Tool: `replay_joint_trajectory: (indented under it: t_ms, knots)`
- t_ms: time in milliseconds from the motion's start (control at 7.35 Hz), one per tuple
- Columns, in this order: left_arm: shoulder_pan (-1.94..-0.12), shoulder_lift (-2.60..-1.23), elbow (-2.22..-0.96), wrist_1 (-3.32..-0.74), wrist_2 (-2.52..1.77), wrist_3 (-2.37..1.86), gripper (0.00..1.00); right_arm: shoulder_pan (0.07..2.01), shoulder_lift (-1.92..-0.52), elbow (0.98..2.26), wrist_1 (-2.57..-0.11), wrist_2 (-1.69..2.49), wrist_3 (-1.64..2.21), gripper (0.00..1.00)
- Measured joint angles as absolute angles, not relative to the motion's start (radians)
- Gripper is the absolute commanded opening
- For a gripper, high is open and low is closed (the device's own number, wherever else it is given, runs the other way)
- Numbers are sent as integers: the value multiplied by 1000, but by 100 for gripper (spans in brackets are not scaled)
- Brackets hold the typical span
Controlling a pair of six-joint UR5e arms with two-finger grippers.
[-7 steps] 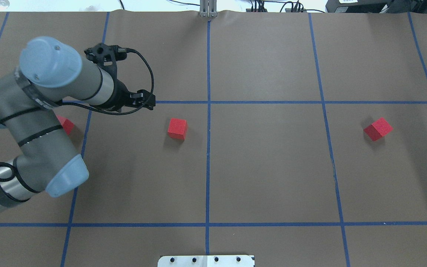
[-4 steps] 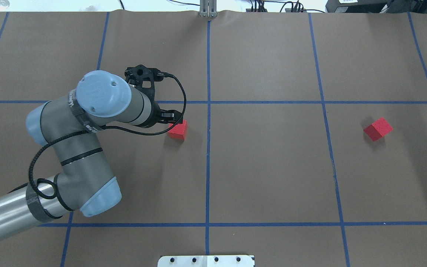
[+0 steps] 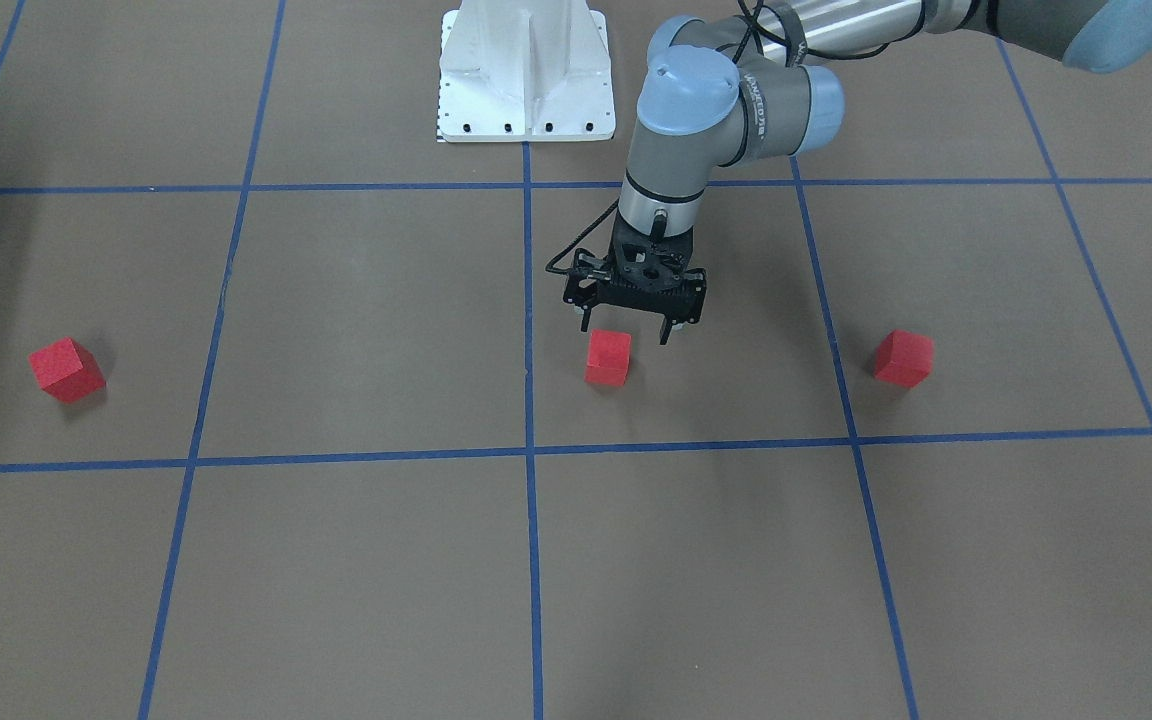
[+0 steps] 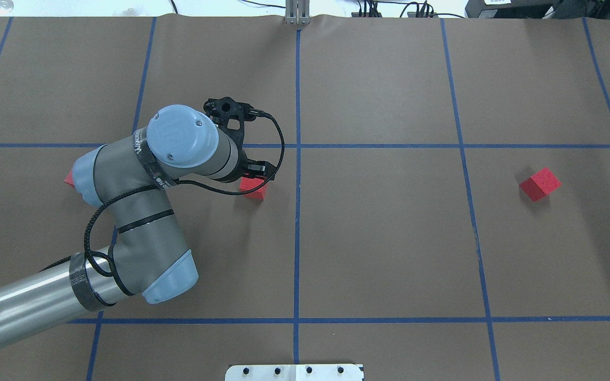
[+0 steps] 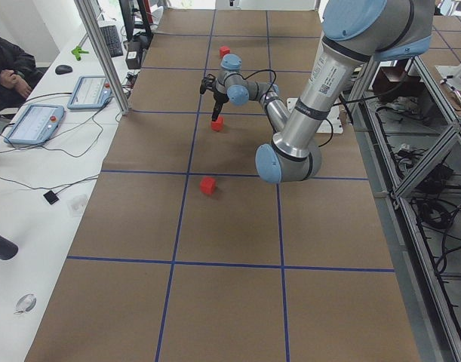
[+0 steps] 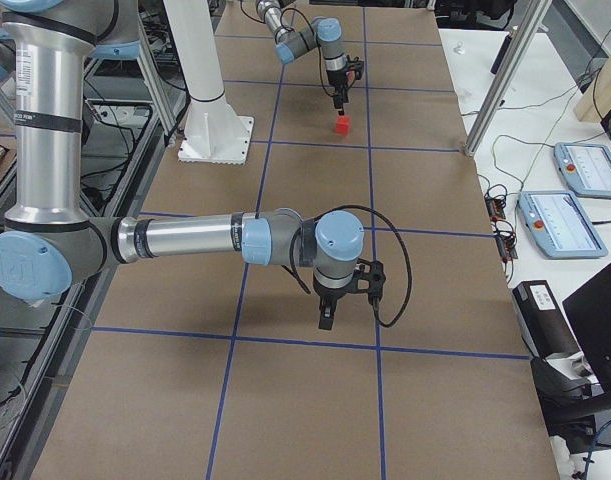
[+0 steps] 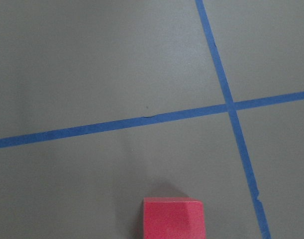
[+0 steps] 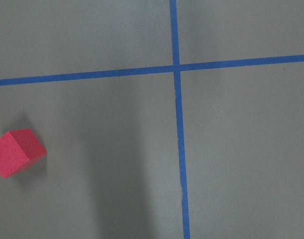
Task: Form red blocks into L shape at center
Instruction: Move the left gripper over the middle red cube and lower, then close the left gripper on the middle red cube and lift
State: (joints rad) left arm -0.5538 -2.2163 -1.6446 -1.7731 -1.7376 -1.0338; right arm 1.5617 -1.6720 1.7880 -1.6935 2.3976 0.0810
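Observation:
Three red blocks lie apart in a row on the brown gridded surface. The middle block [image 3: 608, 357] [image 4: 256, 189] sits just left of the center crossing [image 4: 298, 145] [image 3: 528, 452]. My left gripper [image 3: 626, 332] [image 4: 254, 170] hovers open right over it, fingers spread wider than the block. The left wrist view shows this block [image 7: 172, 216] at its bottom edge. The left block [image 3: 903, 357] is mostly hidden by my arm from overhead. The right block [image 4: 540, 183] [image 8: 17, 152] lies far right. My right gripper [image 6: 325, 318] shows only from the side; I cannot tell its state.
The white robot base plate [image 3: 524, 70] [image 4: 294, 372] stands at the table's near edge. A metal post [image 4: 297, 13] rises at the far edge. A person [image 5: 4, 64] sits at a side table with tablets [image 5: 34, 124].
My left arm has swung right, from near the left block to above the middle block. None of the blocks has moved.

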Motion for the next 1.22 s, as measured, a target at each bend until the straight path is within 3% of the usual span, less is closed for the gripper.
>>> replay_joint_trajectory:
  t_ms: [1225]
  knots:
    - [-519,-2256,-1545,-1783,-1729,-1022,99,1562,-1672,1781,-1694,2398,81,99]
